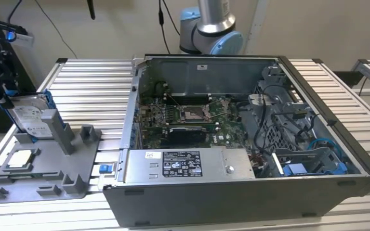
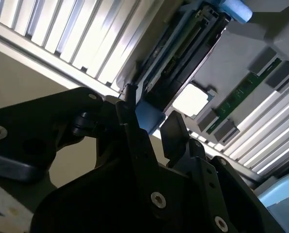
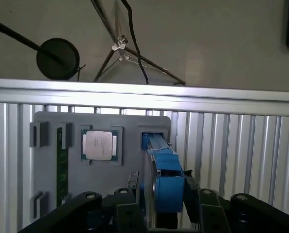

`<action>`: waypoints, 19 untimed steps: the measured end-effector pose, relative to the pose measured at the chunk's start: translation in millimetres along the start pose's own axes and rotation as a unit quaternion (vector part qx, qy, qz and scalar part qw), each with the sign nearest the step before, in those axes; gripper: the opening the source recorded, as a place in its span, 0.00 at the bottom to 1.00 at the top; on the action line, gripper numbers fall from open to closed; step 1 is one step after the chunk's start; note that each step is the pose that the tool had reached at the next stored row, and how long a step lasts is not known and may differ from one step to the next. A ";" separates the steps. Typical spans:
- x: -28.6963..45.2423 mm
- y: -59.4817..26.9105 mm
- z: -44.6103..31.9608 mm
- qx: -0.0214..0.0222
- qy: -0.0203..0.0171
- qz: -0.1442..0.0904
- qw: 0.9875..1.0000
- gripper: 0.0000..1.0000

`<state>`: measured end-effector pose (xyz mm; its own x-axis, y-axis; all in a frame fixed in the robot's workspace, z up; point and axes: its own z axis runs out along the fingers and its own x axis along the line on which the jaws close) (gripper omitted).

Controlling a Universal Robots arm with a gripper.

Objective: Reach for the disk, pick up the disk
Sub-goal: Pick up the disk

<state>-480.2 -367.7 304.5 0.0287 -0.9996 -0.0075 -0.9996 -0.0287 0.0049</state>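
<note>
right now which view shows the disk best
The exterior view: the disk stands in the grey fixture, labelled face showing. Both wrist views catch it edge-on, mainly its blue bracket.

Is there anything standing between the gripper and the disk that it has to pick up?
Nothing visible stands between them. In the first wrist view the gripper is at the blue-framed edge of the disk, which stands on edge in the grey fixture. The chip lies apart, beside it.
</note>
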 end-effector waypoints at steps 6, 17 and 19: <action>0.1 0.0 10.9 0.001 0.000 0.000 1.000 1.00; 0.2 -0.1 30.9 0.001 -0.001 0.000 1.000 1.00; 0.2 -0.2 34.6 0.002 -0.001 0.000 1.000 1.00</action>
<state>-480.2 -367.7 269.9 0.0287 -0.9995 -0.0097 -0.9996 -0.0287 0.0015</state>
